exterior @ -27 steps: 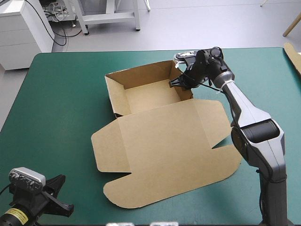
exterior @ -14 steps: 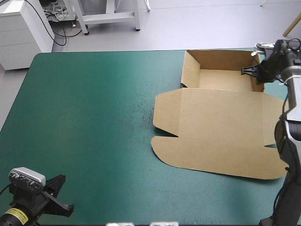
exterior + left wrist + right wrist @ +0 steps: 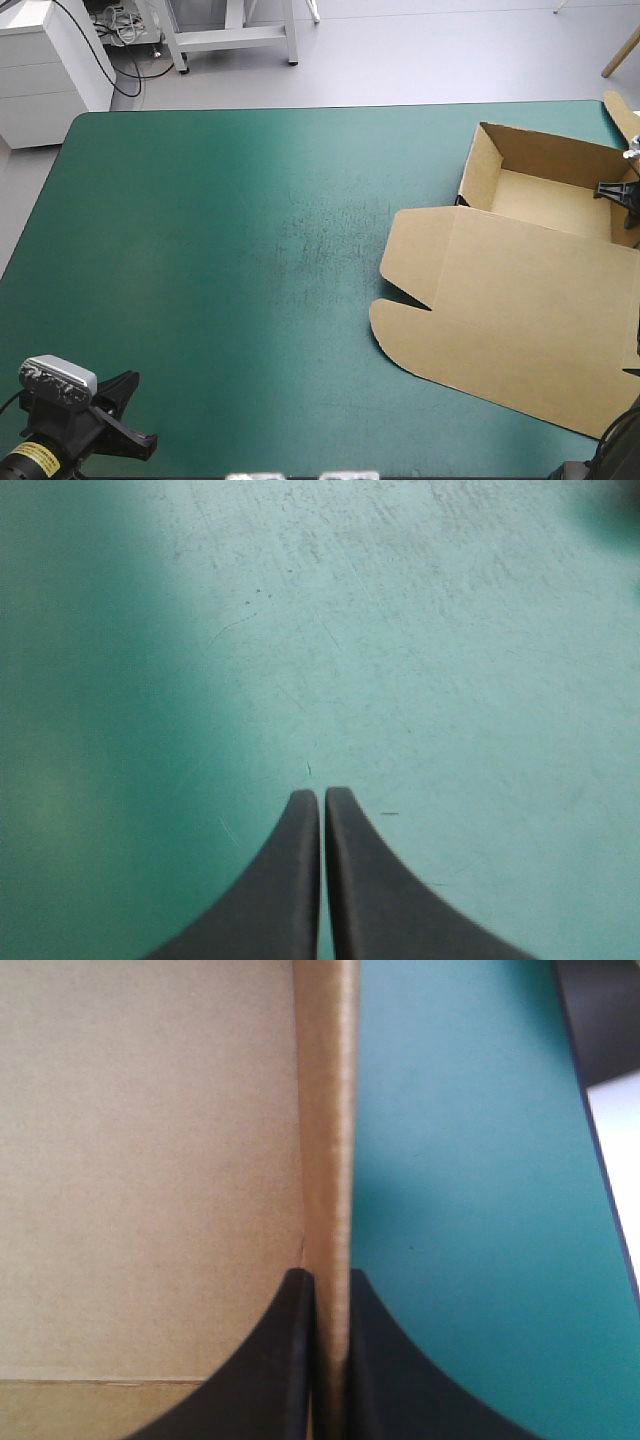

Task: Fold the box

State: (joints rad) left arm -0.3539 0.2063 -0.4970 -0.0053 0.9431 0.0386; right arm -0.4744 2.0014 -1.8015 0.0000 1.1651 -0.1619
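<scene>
The box [image 3: 520, 300] lies on the right side of the table [image 3: 200, 250]. Part of it goes out of the frame at the right edge. It is an open tray [image 3: 540, 195] with the lid [image 3: 500, 310] flat on the table. The right gripper [image 3: 603, 187] stands at the right edge of the frame. Its black fingers are almost together, and they pinch the tray's right wall [image 3: 328, 1110], one finger inside the tray and one outside. The left gripper [image 3: 322, 795] is at the lower left of the high view, well apart from the box. Its fingers are pressed together with nothing between them, over bare table. I judge that the step in hand is to place the box by this one wall. To do it well, the grip should stay low and firm on the wall, and any move should be slow and parallel to the table, because thin board can bend or slip out. The lid must slide flat and not catch. Another board [image 3: 622, 110] lies near, at the upper right, and the tray should not hit it. The tray opens upward. The long axis of the box runs from the tray at the upper right down toward the bottom of the frame, leaning a little left, with the lid's free edge at the lower end.
</scene>
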